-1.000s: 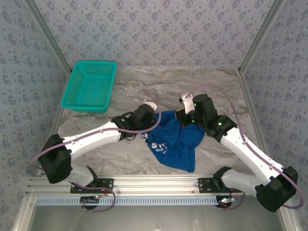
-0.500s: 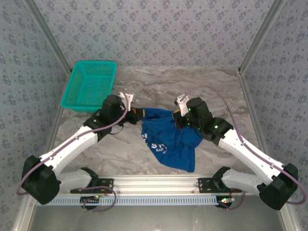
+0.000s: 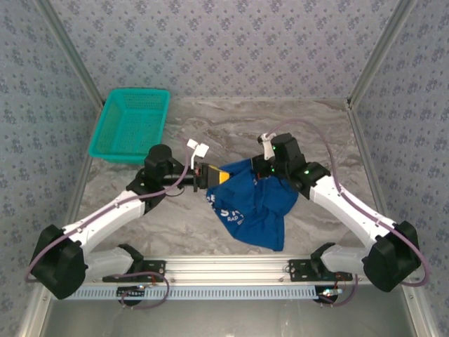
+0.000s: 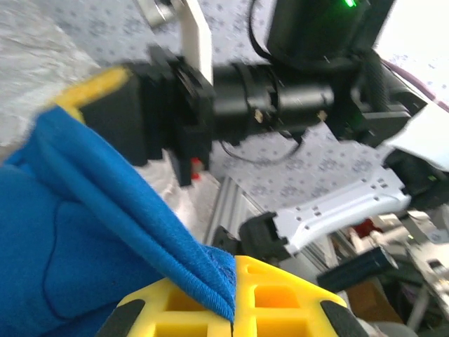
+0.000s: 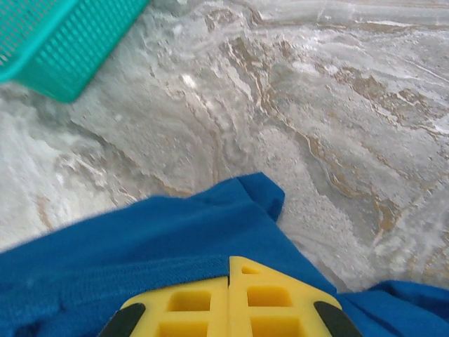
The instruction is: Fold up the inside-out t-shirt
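t-shirt (image 3: 256, 207) edge pinched by left tool (image 4: 233, 295), right tool (image 5: 229, 288); open table (image 3: 231, 130) beyond.

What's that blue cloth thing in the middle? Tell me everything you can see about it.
It is a royal-blue t-shirt of soft, cotton-looking cloth, with pale lettering showing. It lies crumpled and unfolded on the marble table. Its upper edge is pinched at one end by the left gripper and at the other by the right gripper.
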You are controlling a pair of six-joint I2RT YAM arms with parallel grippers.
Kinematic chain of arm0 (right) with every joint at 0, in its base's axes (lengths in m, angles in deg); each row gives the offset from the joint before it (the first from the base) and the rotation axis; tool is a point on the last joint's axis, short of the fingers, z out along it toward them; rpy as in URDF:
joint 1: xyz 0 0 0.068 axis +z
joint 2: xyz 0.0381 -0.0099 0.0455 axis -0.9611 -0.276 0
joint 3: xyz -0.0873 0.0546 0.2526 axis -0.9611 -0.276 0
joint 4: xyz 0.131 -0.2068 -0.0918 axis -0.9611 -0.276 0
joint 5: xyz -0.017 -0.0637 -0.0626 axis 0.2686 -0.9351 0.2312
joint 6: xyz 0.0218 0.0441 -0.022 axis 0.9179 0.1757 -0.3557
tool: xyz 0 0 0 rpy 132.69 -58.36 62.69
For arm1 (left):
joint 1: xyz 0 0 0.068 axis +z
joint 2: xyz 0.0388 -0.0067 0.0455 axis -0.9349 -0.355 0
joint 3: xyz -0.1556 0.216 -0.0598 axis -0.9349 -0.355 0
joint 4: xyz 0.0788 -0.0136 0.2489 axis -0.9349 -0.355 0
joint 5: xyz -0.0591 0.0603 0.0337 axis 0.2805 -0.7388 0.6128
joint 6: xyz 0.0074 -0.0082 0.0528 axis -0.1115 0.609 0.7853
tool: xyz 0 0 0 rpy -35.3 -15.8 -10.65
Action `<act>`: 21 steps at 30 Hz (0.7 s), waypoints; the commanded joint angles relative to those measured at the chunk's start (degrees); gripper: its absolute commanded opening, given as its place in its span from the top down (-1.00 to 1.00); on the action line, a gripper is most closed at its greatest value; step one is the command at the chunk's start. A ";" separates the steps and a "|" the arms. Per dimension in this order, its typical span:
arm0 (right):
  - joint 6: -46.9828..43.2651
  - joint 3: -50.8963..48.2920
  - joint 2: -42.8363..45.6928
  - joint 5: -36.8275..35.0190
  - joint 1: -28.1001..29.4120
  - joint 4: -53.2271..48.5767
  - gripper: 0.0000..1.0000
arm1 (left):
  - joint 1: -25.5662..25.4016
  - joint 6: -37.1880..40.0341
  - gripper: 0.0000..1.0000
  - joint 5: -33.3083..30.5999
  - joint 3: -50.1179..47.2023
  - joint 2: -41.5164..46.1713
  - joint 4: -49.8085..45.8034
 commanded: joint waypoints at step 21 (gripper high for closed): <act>-4.92 -5.22 6.18 -2.78 -2.85 -1.12 1.00 | 9.07 -4.02 0.43 -9.83 -2.36 0.84 2.90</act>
